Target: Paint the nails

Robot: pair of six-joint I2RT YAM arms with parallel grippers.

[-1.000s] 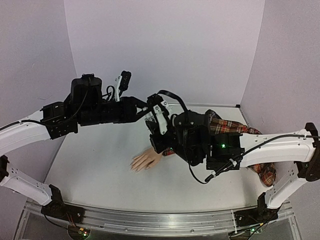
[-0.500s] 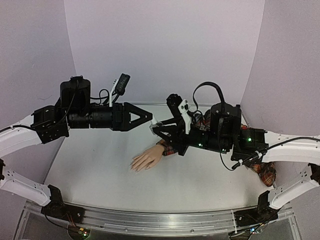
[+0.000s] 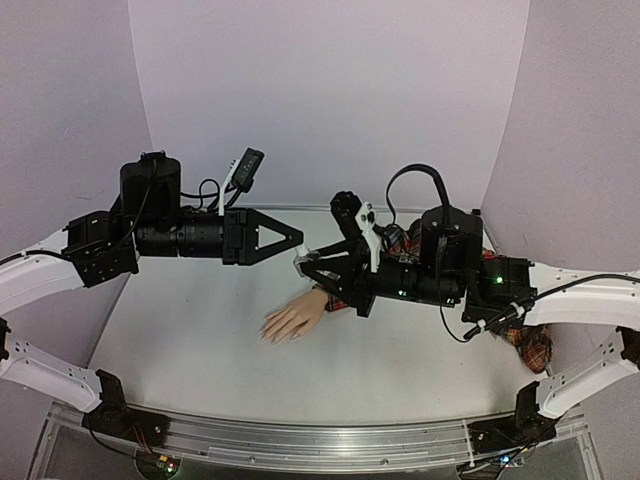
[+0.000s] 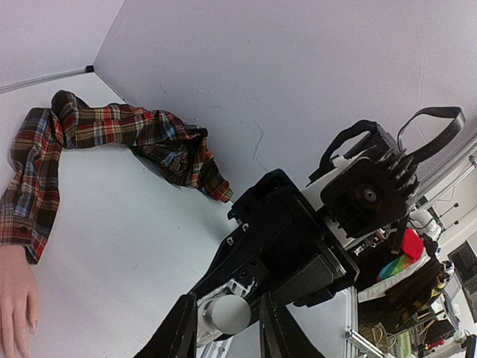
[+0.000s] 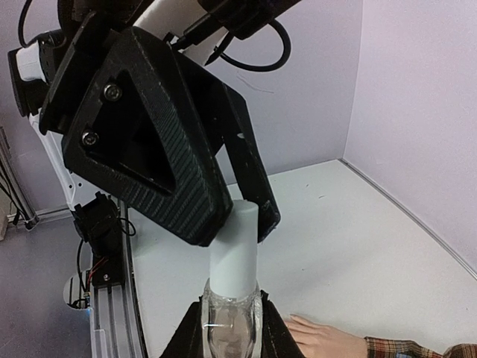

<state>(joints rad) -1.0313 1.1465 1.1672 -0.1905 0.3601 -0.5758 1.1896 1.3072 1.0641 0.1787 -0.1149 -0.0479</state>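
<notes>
Left gripper (image 3: 296, 243) pinches the white cap (image 5: 235, 239), right gripper (image 3: 312, 265) clamps the clear bottle (image 5: 229, 328), both airborne near the mannequin hand (image 3: 292, 320).

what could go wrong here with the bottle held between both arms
1. The right tool holds the clear bottle tilted, cap up, in mid-air over the table, close to the mannequin hand. If the white cap comes loose, its contents may drip out.
2. The left tool pinches the smooth cap with its fingertips only, so it may slip when twisting.
</notes>
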